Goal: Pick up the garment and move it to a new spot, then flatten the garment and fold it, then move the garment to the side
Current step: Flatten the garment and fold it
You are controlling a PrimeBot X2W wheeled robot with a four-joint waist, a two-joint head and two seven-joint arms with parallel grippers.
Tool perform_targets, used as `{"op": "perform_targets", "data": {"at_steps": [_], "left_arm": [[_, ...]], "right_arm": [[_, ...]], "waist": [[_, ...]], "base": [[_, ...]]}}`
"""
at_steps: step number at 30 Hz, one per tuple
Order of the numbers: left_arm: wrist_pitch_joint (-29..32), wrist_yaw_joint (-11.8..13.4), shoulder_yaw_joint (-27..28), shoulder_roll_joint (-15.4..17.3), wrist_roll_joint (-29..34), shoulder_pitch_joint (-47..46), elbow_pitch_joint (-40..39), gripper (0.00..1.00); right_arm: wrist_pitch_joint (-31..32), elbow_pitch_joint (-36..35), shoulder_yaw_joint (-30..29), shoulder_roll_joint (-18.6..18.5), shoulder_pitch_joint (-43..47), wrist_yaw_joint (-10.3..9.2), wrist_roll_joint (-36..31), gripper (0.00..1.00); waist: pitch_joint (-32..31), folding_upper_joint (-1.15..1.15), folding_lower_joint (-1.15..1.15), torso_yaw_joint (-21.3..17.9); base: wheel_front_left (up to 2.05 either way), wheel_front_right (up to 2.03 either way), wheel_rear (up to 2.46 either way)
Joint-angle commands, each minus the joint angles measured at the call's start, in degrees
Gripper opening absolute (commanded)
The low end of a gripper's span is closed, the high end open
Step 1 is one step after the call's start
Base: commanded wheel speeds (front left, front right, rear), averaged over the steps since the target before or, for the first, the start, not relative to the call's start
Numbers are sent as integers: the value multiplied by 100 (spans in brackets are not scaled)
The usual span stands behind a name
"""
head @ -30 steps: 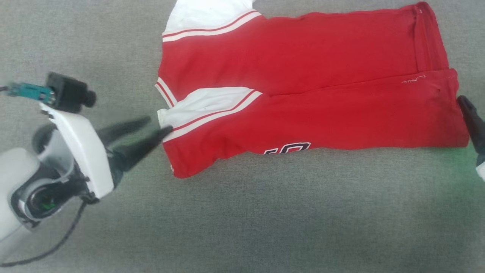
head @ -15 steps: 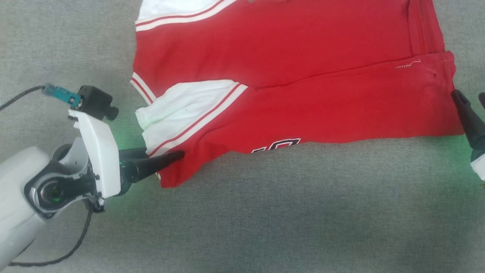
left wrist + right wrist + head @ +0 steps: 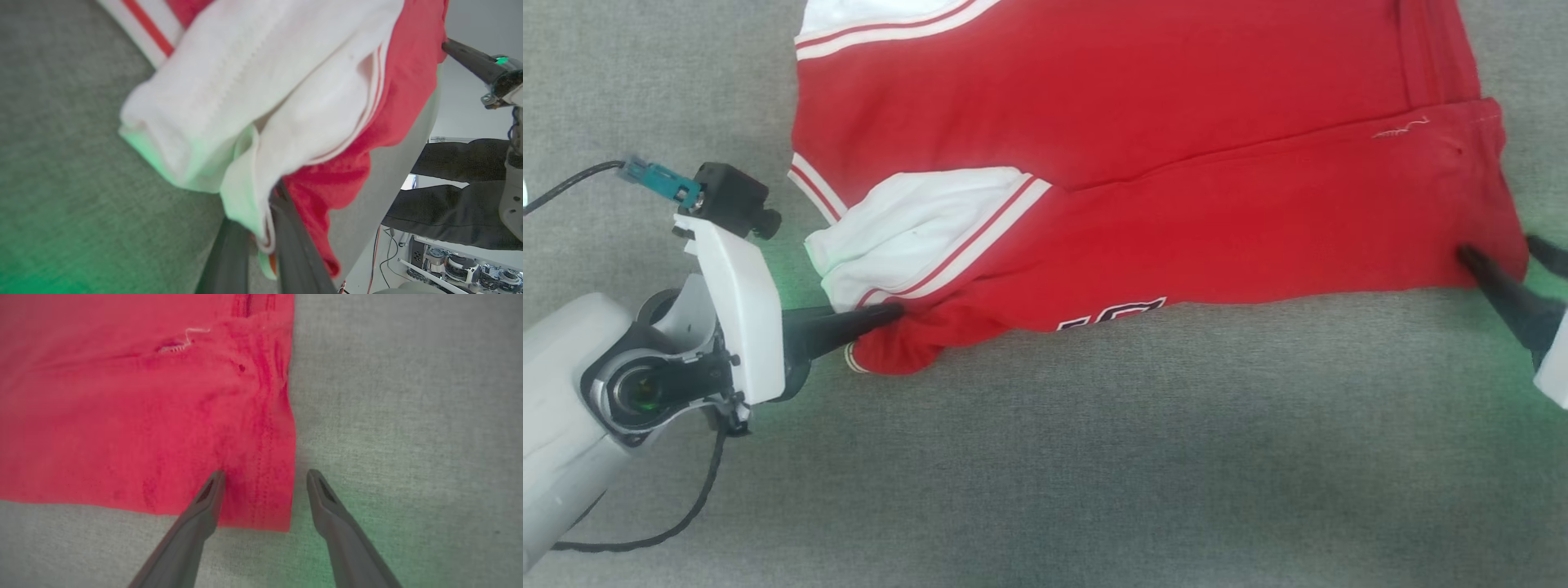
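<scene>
Light was bright and even, with only faint shadows on the grey surface [image 3: 1094, 457], a green glow tinged it beside the left gripper [image 3: 894, 312] and right gripper [image 3: 1496, 245], and the left wrist view blurred the near folds of the garment [image 3: 261, 102], with wide-angle bending at its edges.

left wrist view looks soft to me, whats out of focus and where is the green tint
Left wrist view: the garment sits close to the lens and is out of focus, green cast on its white edge and the grey surface. Right wrist view: sharper, stitching readable, faint green by the right gripper. Head view: green glow beside the left gripper.
</scene>
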Motion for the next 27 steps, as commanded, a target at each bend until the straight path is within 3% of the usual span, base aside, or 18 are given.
{"op": "perform_targets", "data": {"at_steps": [1,6,7,9,15,27], "left_arm": [[-16,37,-214,-334,108,179,95,0],[-109,30,-179,-427,195,132,109,0],[-147,28,-181,-436,231,128,126,0],[-202,36,-169,-483,265,139,129,0],[-404,23,-130,-313,446,309,-126,0],[-857,5,-188,623,522,1084,-1223,0]], "right_arm": [[211,28,74,-53,-63,2,52,100],[1072,112,392,-246,-104,2,77,100],[1138,98,419,-238,-122,3,70,56],[1203,75,420,-202,-135,3,68,0],[1165,-85,75,-231,183,1,78,0],[1170,-1092,-554,100,1843,1,178,0]], "waist": [[23,-1,0,32],[87,-1,0,133],[93,-1,0,151],[85,-1,0,190],[-131,-1,0,261],[-534,-1,0,200]], "base": [[0,0,0],[0,0,0],[0,0,0],[0,0,0],[0,0,0],[0,0,0]]}}
